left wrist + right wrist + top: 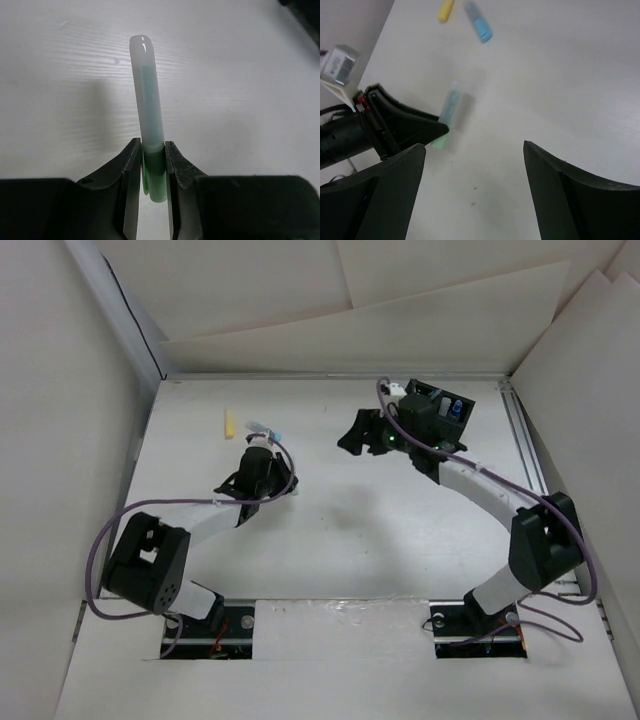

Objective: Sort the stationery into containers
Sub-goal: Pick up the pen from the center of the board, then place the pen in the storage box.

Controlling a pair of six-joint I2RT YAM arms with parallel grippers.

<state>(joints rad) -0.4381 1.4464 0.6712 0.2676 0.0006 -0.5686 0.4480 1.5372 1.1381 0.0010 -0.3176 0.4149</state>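
My left gripper pinches a green highlighter, left of the organiser box. My right gripper gapes, wrist half-hiding that box.

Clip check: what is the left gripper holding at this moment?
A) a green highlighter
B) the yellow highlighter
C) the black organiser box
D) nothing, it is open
A: the left wrist view shows the left gripper shut on the green highlighter, while the yellow highlighter lies loose on the table.
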